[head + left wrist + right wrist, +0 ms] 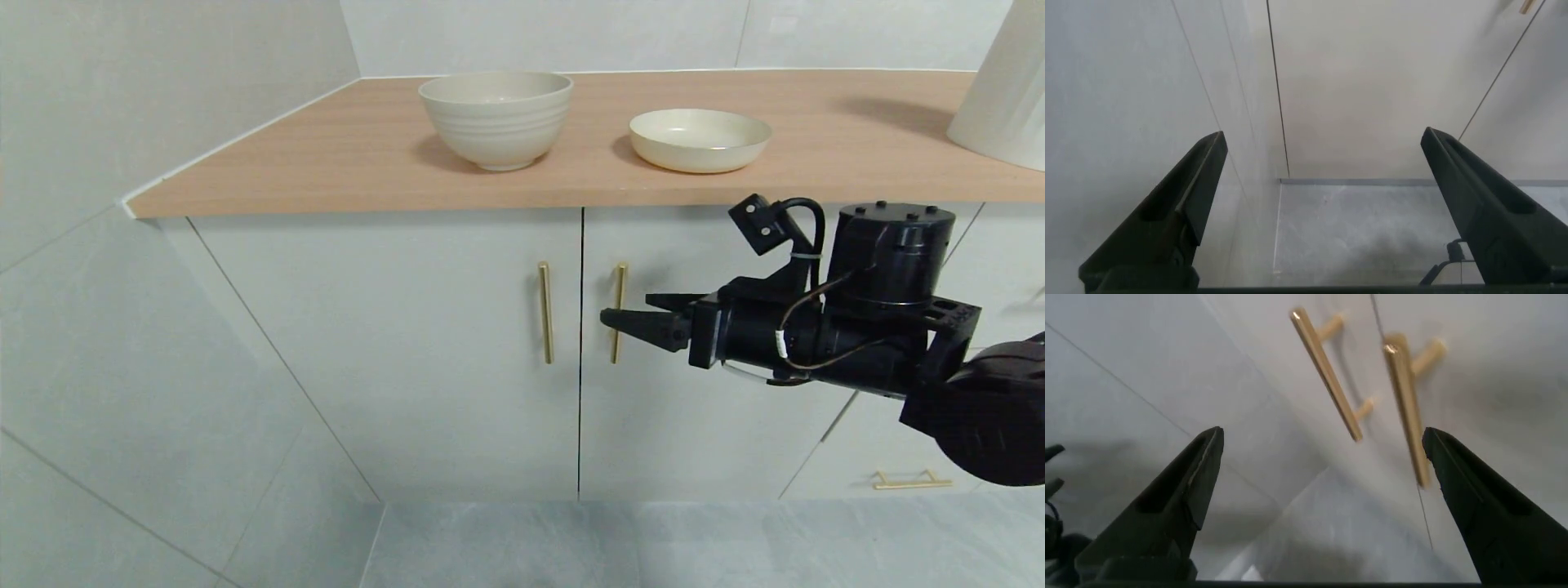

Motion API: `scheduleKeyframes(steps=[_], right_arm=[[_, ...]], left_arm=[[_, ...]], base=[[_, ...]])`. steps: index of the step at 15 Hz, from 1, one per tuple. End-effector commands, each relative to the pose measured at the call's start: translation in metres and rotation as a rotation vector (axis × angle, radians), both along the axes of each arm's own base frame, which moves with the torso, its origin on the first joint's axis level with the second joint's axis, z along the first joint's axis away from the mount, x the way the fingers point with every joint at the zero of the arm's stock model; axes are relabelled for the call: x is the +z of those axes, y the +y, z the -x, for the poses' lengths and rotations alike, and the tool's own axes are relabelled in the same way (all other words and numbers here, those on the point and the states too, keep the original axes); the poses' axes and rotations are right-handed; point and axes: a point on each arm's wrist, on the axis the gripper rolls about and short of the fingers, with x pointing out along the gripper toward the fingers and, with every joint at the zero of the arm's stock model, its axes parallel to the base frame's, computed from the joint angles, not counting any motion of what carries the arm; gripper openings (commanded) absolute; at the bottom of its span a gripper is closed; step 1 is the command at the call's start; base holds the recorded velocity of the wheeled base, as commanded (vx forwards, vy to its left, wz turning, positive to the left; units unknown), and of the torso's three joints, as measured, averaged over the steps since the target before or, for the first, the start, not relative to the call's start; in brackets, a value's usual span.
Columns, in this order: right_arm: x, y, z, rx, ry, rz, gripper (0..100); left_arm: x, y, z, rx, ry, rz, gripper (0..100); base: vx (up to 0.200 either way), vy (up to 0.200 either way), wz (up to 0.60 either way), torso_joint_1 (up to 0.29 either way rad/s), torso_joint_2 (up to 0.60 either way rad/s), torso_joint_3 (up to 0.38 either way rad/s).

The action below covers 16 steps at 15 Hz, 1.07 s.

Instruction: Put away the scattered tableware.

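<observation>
The right arm is showing matte black all over, its cylindrical joint housing carrying small screws on top, with a boxy camera block and a looping black cable beside it. Thin wires are running along the wrist, a white tie is binding the cable, and the right hand and left hand are tapering into dark wedge-shaped fingers.

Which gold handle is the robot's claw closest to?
The handle on the right door. The right gripper points straight at it, while the handle on the left door lies farther off.
</observation>
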Motion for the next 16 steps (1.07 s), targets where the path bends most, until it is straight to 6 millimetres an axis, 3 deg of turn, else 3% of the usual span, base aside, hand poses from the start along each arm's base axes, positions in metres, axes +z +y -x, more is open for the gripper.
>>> scheduleKeyframes(steps=[1,7,10,16], right_arm=[[-0.023,0.017,-0.012,-0.005,0.013,-0.012,100],[-0.024,0.020,-0.022,-0.063,0.004,-0.055,100],[-0.035,0.025,-0.030,-0.066,0.038,-0.056,100],[-0.031,0.031,-0.024,-0.043,0.041,-0.118,100]], left_arm=[[0.000,0.000,0.000,0.001,0.000,0.000,100],[0.000,0.000,0.000,0.001,0.001,0.000,100],[0.000,0.000,0.000,0.001,0.000,0.000,100],[0.000,0.000,0.000,0.001,0.000,0.000,100]], base=[[0.000,0.000,0.00,0.000,0.00,0.000],[0.000,0.000,0.00,0.000,0.00,0.000],[0.000,0.000,0.00,0.000,0.00,0.000],[0.000,0.000,0.00,0.000,0.00,0.000]])
